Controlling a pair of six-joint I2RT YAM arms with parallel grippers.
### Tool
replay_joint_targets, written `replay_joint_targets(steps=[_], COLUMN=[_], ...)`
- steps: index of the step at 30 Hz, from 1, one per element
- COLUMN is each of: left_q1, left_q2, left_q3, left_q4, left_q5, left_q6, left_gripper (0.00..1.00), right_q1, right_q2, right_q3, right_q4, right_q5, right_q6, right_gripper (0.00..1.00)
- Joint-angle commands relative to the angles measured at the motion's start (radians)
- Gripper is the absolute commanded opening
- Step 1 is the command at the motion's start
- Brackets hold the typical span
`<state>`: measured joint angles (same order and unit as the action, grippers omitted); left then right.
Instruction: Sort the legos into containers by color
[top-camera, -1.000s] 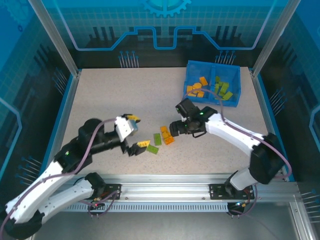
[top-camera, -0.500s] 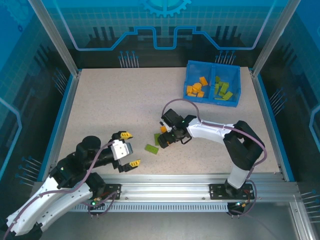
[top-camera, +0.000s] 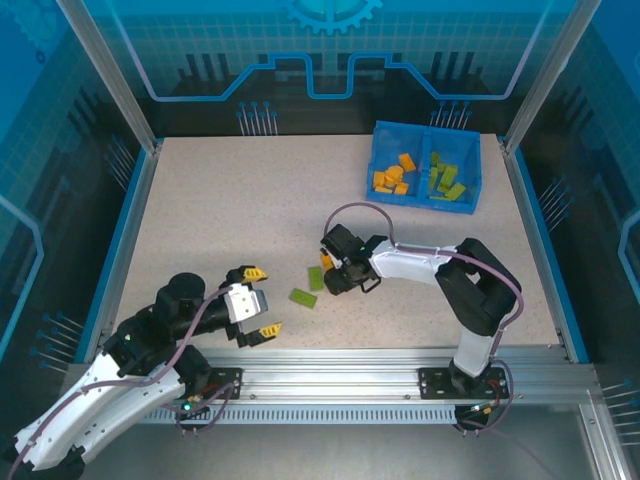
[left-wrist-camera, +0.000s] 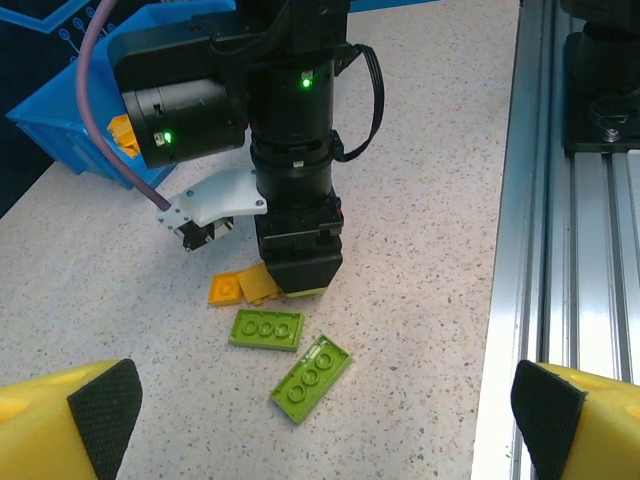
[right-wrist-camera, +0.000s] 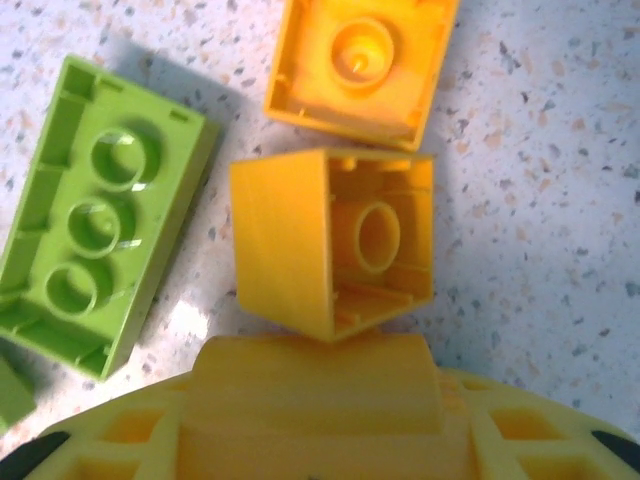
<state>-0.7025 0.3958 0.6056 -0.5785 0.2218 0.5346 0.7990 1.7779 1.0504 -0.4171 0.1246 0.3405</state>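
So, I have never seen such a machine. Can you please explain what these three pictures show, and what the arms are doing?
These are two robot arms fixed at the near edge of a table. One picture looks down from above; the other two come from small cameras on each arm's wrist.

The job is sorting toy bricks by color into a blue bin at the far right, which already has orange bricks in its left half and green bricks in its right.

From above, the right gripper is down on the loose bricks mid-table. Its own camera shows a tilted orange brick at its tip, another orange brick behind, and a green brick beside. Whether it grips one, I cannot tell.

The left gripper is open, holds nothing, and looks toward the same pile: two green bricks lie flat there.
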Motion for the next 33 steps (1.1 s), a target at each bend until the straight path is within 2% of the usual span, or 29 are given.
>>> replay_joint_targets(steps=[1, 5, 9, 12, 17, 21, 24, 29, 33], left_q1=[-0.001, -0.001, -0.001, 0.001, 0.000, 0.001, 0.001, 0.000, 0.002], left_q2=[-0.008, -0.007, -0.007, -0.004, 0.012, 0.014, 0.012, -0.004, -0.007], left_q3=[-0.014, -0.006, -0.002, -0.012, -0.015, -0.027, -0.027, -0.047, -0.049], left_q4=[0.027, 0.049, 0.107, 0.155, 0.174, 0.178, 0.166, 0.218, 0.206], left_q5=[0.045, 0.049, 0.040, 0.026, 0.001, 0.021, 0.014, 0.032, 0.007], left_q6=[0.022, 0.008, -0.037, -0.064, -0.109, -0.126, -0.127, -0.172, -0.171], left_gripper=[0.99, 0.99, 0.99, 0.99, 0.99, 0.99, 0.99, 0.99, 0.99], right_q1=[0.015, 0.002, -0.055, -0.157, -0.446, -0.685, -0.801, -0.908, -0.930], right_q2=[-0.115, -0.266, -0.451, -0.591, -0.710, -0.610, -0.460, -0.163, 0.088], right_q3=[-0.038, -0.088, -0.135, -0.164, -0.165, -0.078, 0.023, 0.255, 0.502], right_q4=[0.019, 0.026, 0.025, 0.026, 0.029, 0.021, 0.023, 0.006, -0.090], right_q5=[0.029, 0.070, 0.107, 0.107, 0.046, -0.047, -0.090, -0.112, -0.115], right_q6=[0.027, 0.051, 0.091, 0.133, 0.180, 0.175, 0.166, 0.168, 0.181], right_gripper=[0.37, 0.35, 0.33, 0.32, 0.32, 0.31, 0.31, 0.31, 0.32])
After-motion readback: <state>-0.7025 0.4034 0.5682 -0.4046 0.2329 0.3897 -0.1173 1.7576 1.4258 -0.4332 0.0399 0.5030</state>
